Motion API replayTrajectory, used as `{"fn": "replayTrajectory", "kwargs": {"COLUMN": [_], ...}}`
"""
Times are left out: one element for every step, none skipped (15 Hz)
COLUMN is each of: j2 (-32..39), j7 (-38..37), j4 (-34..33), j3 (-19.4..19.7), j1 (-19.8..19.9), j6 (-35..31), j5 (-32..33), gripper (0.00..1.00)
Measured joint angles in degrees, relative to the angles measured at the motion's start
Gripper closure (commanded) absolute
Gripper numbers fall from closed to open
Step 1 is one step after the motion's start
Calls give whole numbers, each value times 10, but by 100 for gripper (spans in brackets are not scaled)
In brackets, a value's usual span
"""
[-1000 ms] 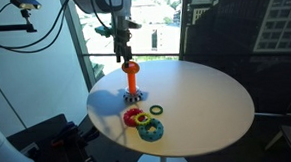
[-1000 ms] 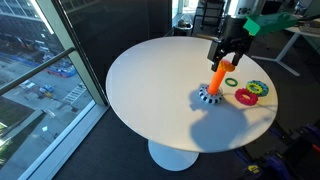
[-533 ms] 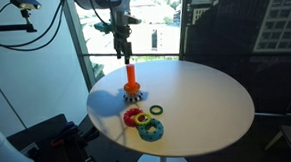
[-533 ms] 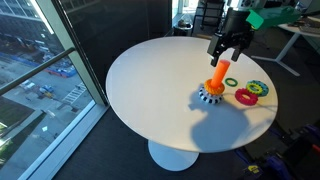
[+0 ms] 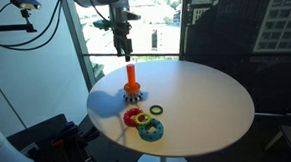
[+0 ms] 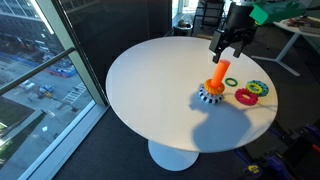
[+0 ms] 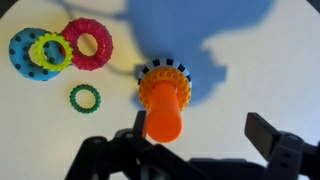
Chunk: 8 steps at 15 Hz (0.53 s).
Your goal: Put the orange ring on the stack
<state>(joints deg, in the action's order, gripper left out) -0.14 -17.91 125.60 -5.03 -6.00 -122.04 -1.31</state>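
The gripper [image 5: 123, 50] hangs directly above the stack [image 7: 166, 118], its 2 fingers spread wide and holding nothing. The orange ring [image 7: 158, 88] sits around the peg, low on the speckled dark base. Nearby on the white table [image 5: 206, 98] lie a red ring [image 7: 72, 40], a small green ring [image 7: 72, 97] and a blue ring [image 7: 20, 60] with a yellow-green ring [image 7: 37, 50] on it

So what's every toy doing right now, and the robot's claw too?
orange ring: on the stack, down at its base.
stack: upright, carrying the orange ring.
gripper: open, empty, above the stack.
blue ring: flat on the table, yellow ring on top.
yellow ring: lying on the blue ring.
red ring: flat, loose.
green ring: flat, alone.
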Motion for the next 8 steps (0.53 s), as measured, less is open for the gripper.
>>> {"fn": "replayTrajectory", "kwargs": {"j2": [-3,-6,-9,-12,-15,-17,-19,-19], "j7": [-1,-2,-3,-4,-6,-7,-7,-7], "j4": [0,1,1,3,4,5,6,6], "j3": [0,1,1,1,2,2,2,2], "j1": [0,1,1,2,3,3,4,4], "j6": [1,2,3,4,4,5,5,5], "j5": [3,6,9,11,13,13,13,14], "gripper": [0,0,0,0,0,0,0,0]}}
